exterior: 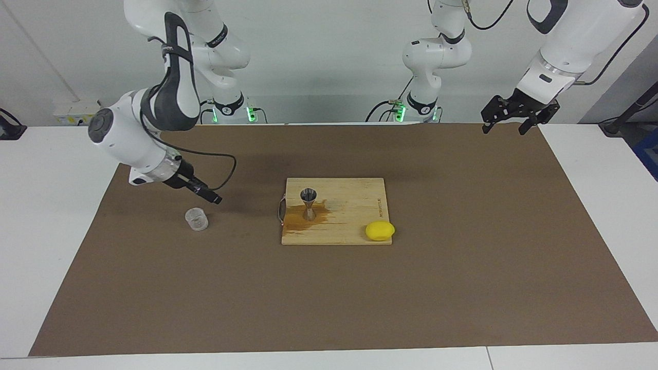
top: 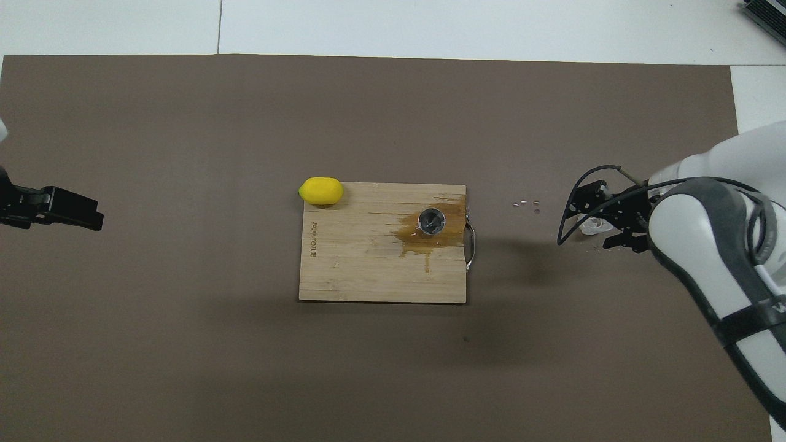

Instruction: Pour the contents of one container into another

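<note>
You had one wide brown mat (exterior: pixel 462 288) spread over the white table (exterior: pixel 41 216), and everything of the task sat on it. Two white Franka arms came in. The right arm (exterior: pixel 149 123) bent low over the right arm's end of the mat. The left arm (exterior: pixel 570 46) waited, raised over the mat at its own end.

One pale wooden cutting board (exterior: pixel 349 226) with a metal handle lay at the mat's middle, a brown wet stain (exterior: pixel 295 218) darkening it toward the handle.

One yellow lemon (exterior: pixel 380 230) rested on the board's corner farther from the robots, toward the left arm's end.

One small silvery hourglass-shaped metal jigger (exterior: pixel 308 203) stood upright on the board, in the stain.

One short clear plastic cup (exterior: pixel 196 219) stood upright on the mat, well apart from the board, toward the right arm's end.

The right gripper (exterior: pixel 208 194) hung just above and beside the cup, not touching it. Its fingers were parted wide, and it held nothing.

The left gripper (exterior: pixel 506 126) had its fingers (exterior: pixel 525 126) spread wide and held nothing.

Four tiny pale specks (top: pixel 527 204) lay on the mat between the board and the cup.
</note>
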